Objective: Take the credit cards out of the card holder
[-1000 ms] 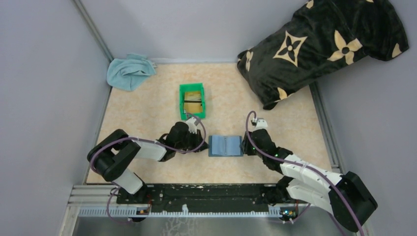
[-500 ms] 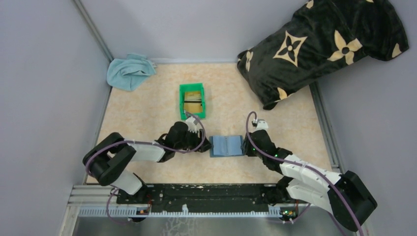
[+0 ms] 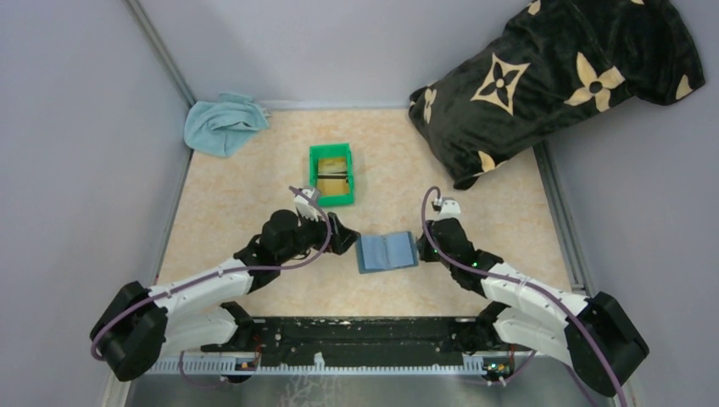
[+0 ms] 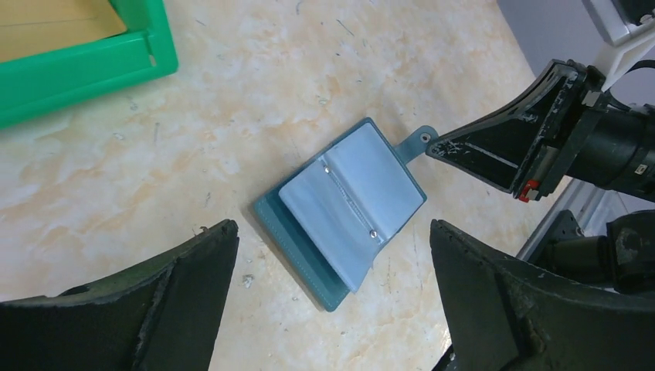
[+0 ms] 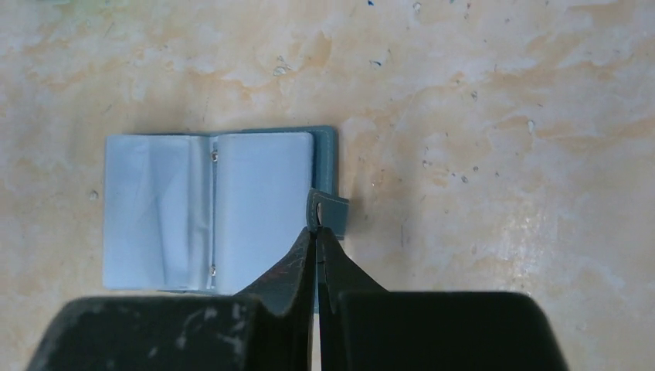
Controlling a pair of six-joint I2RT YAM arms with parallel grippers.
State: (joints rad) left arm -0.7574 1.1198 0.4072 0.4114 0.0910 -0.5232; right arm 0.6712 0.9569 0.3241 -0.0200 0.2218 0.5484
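While card holder (image 5: 178, 209) lies open, right tool (image 5: 317, 230) pinches it.

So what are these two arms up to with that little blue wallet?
The job is pulling cards out of the card holder, which lies open on the table. The right claw is pinched shut on its snap tab; the left claw hangs wide open beside it. A tan card lies in the green bin.
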